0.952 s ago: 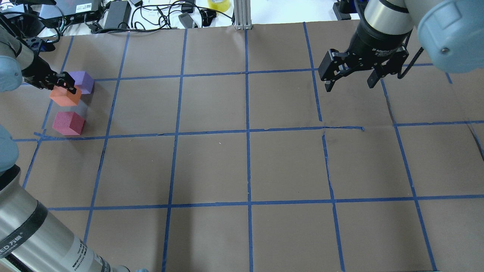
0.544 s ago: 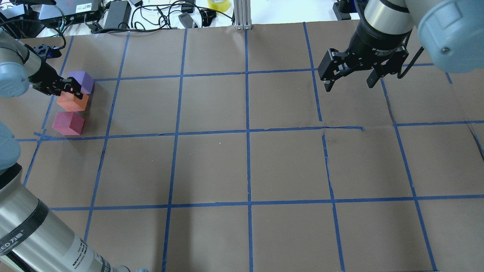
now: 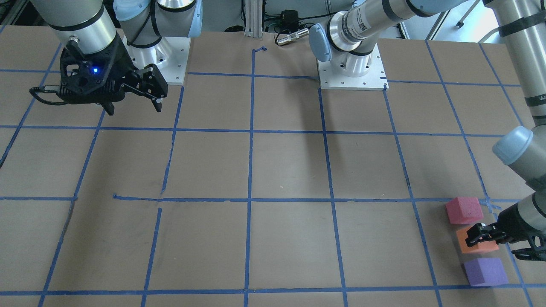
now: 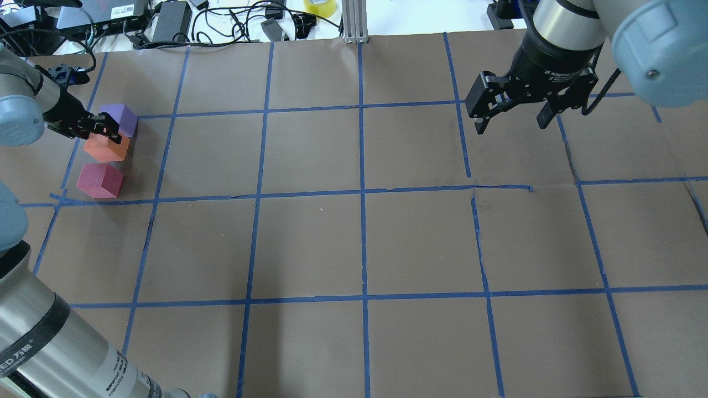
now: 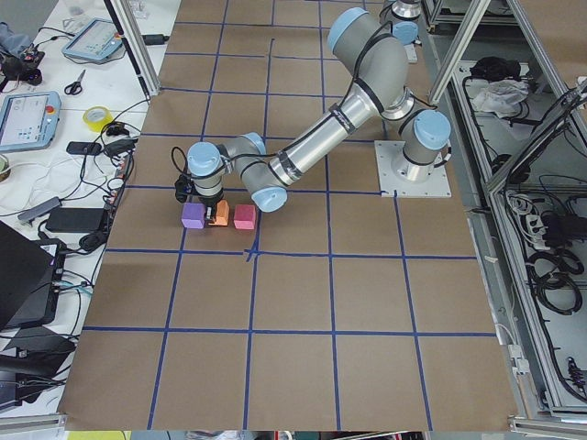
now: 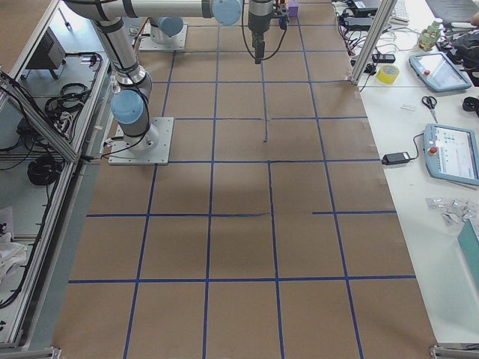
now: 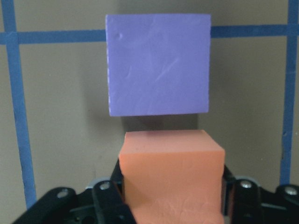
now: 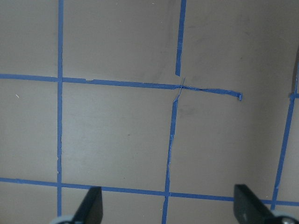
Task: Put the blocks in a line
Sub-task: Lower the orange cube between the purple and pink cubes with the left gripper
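**Orange block in left jaws, middle of the row**

Front-facing: three blocks, one of each colour, in a short row at the table's (image 3: 290, 170) corner on the robot's left. Red block (image 3: 464, 210) is nearest the robot, orange block (image 3: 480, 248) in the middle, purple block (image 3: 485, 271) farthest. The left gripper (image 3: 483, 237) comes in low from the side and is closed around the orange one. The right gripper (image 3: 135, 110) hangs well apart over bare paper, jaws wide and empty.

Overhead: same row. Orange sits just beside purple, with a small gap to red. Two grippers counted.

Exterior left: the near arm stretches out from its base, elbow high, wrist dropped low to the blocks.

Exterior right: the near arm reaches far along the table, its gripper pointing straight down.

Left wrist: orange fills the space between both fingers, gripped on two opposite sides. Purple lies just ahead across a narrow strip of paper. Cannot tell whether orange rests on the table.

Right wrist: two fingertips far apart, only the tape grid (image 8: 173, 135) below.
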